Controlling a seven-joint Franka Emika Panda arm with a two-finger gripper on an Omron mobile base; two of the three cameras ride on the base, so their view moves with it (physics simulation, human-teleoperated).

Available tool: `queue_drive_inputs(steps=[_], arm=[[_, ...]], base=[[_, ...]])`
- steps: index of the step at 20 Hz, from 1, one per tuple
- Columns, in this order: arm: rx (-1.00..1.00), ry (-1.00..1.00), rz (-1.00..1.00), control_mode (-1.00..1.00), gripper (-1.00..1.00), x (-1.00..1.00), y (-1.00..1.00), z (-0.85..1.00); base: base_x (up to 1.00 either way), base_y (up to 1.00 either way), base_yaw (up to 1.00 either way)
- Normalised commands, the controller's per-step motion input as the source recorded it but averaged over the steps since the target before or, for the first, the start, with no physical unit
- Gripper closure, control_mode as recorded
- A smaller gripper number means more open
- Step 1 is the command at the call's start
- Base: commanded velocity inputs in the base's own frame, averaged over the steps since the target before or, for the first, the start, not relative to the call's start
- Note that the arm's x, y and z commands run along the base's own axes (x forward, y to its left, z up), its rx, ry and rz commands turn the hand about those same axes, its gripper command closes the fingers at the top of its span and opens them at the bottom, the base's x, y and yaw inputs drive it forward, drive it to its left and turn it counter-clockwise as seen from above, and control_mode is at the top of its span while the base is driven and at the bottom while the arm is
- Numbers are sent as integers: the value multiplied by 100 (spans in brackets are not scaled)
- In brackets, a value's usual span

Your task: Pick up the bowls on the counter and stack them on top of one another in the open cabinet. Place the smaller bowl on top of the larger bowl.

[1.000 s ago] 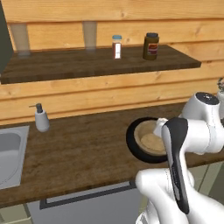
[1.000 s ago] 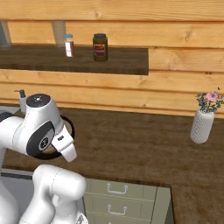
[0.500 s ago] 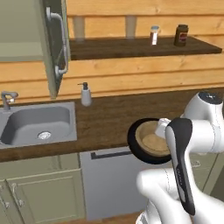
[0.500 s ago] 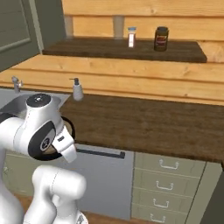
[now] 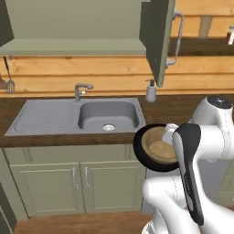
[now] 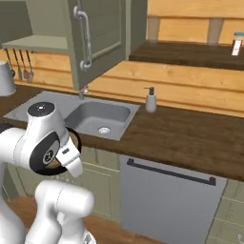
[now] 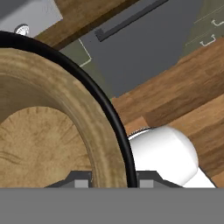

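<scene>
Bowls ride stacked in the gripper [image 7: 111,178], the smaller bowl [image 5: 161,145] nested inside the larger bowl [image 5: 141,153], jaws clamped on their rims. They hang tilted off the counter's [image 5: 169,112] front edge, just right of the sink [image 5: 77,115]. Up top, the open cabinet [image 5: 77,46] shows its pale shelf, door [image 5: 157,39] swung out.

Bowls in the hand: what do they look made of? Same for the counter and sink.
Smaller bowl: looks like light wood, matte, with visible grain and a thick rim. Larger bowl: plain black with some sheen; ceramic or plastic, can't tell. Counter: dark brown wood planks, with seams and grain showing. Sink: smooth uniform grey, probably steel.
</scene>
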Motion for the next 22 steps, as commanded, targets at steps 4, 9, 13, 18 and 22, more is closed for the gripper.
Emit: queue_drive_inputs(steps=[4,9,13,18,22], arm=[[0,0,0,100,100,0,0,0],[0,0,0,100,100,0,0,0],[0,0,0,100,100,0,0,0],[0,0,0,100,100,0,0,0],[0,0,0,100,100,0,0,0]], base=[[62,99,11],[72,50,-10],[63,56,-26],[60,53,-28],[60,23,-17]])
